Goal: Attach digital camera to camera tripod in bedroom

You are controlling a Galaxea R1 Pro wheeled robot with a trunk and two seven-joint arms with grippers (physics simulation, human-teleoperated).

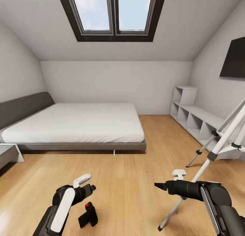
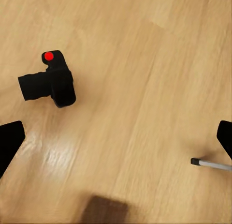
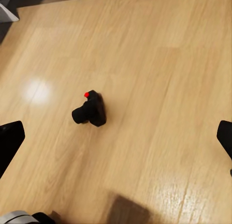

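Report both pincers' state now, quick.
Left pincer: open, holding nothing; digital camera lies on the floor.
Right pincer: open, holding nothing.

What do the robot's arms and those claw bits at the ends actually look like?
Both arms are chunky, rounded black shells with white panels along the sides. The left end effector has black fingers and a white bracket on a black wrist; the right end effector shows a white bracket beside pointed black fingers. No cables or markings are visible.

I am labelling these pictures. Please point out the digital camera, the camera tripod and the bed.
digital camera (image 2: 58, 84), left wrist view, on its black body.
camera tripod (image 1: 208, 157), head view, on the dark joint of its front leg.
bed (image 1: 78, 122), head view, on the white mattress top.
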